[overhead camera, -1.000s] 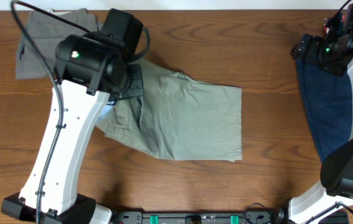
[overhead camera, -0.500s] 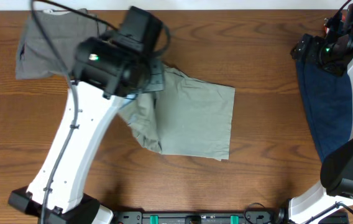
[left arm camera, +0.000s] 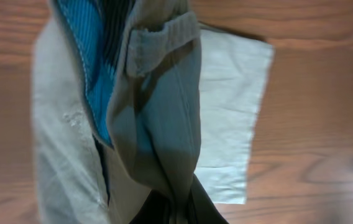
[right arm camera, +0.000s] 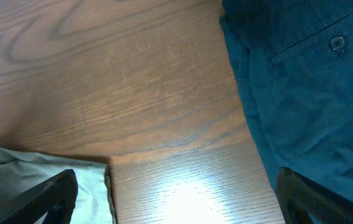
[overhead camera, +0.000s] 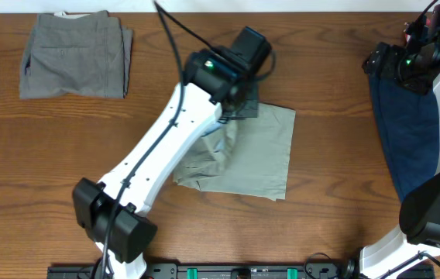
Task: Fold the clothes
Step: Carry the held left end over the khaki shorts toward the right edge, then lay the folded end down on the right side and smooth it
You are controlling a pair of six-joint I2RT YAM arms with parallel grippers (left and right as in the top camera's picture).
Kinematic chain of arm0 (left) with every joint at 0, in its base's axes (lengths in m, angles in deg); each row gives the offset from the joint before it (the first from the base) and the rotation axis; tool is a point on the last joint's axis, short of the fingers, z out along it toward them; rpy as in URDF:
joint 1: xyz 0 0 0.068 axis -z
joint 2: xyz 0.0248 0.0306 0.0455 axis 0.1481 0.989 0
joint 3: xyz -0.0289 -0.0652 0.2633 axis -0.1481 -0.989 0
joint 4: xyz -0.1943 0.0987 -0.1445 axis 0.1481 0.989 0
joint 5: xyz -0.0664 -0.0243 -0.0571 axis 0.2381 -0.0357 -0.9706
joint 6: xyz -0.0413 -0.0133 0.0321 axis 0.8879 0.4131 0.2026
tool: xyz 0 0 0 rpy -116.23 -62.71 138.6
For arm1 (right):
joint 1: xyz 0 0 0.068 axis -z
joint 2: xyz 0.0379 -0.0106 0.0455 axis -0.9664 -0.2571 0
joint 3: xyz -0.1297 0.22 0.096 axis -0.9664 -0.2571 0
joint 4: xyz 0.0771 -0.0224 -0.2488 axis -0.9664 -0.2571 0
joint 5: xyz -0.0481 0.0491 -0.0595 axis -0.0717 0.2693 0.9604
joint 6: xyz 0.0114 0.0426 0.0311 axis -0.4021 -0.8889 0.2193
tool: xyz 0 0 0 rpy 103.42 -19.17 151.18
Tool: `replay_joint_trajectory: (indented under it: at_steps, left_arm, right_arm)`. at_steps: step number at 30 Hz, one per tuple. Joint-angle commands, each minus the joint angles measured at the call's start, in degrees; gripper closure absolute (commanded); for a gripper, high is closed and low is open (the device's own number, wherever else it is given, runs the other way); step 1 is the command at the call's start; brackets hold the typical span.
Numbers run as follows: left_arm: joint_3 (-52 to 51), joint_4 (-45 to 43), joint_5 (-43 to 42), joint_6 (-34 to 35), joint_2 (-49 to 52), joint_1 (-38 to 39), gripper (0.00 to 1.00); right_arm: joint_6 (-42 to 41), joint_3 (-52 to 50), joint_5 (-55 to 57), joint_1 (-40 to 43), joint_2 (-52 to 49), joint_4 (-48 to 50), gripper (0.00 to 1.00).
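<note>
The pale khaki clothes (overhead camera: 262, 155) lie in the middle of the table, and their left part is lifted and bunched. My left gripper (overhead camera: 239, 102) hangs over their upper left edge, shut on a fold of the khaki cloth (left arm camera: 164, 124). In the left wrist view the light blue inner waistband (left arm camera: 92, 68) and a belt loop (left arm camera: 161, 40) hang from the jaws, with the flat leg (left arm camera: 232, 106) below. At the far right my right gripper (overhead camera: 383, 60) stands open above bare wood, holding nothing; its fingers (right arm camera: 46, 199) frame that wood.
Darker grey folded shorts (overhead camera: 73, 54) lie at the back left. Navy blue shorts (overhead camera: 406, 132) lie along the right side, under the right arm, and show as navy blue shorts (right arm camera: 301, 81) in the right wrist view. The left arm's base (overhead camera: 115, 229) stands at the front.
My left gripper has swung rightwards with the khaki waistband in it, dragging the shorts' left part over toward the right. The right arm has stayed still.
</note>
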Motion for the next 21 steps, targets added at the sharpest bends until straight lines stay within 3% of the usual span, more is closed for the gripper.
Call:
replay_joint_trajectory:
  at_steps: [1, 15, 21]
  left_arm:
    - [0.2, -1.2, -2.3, 1.3, 0.0, 1.8, 0.94]
    - [-0.2, -2.1, -2.5, 5.9, 9.3, 4.8, 0.94]
    - [-0.2, -5.8, -8.2, 6.0, 12.2, 5.4, 0.94]
  right_arm:
    - [-0.6, 1.0, 0.2, -0.1, -0.2, 0.0, 0.01]
    - [-0.6, 1.0, 0.2, -0.1, -0.2, 0.0, 0.01]
    - [-0.6, 1.0, 0.2, -0.1, -0.2, 0.0, 0.01]
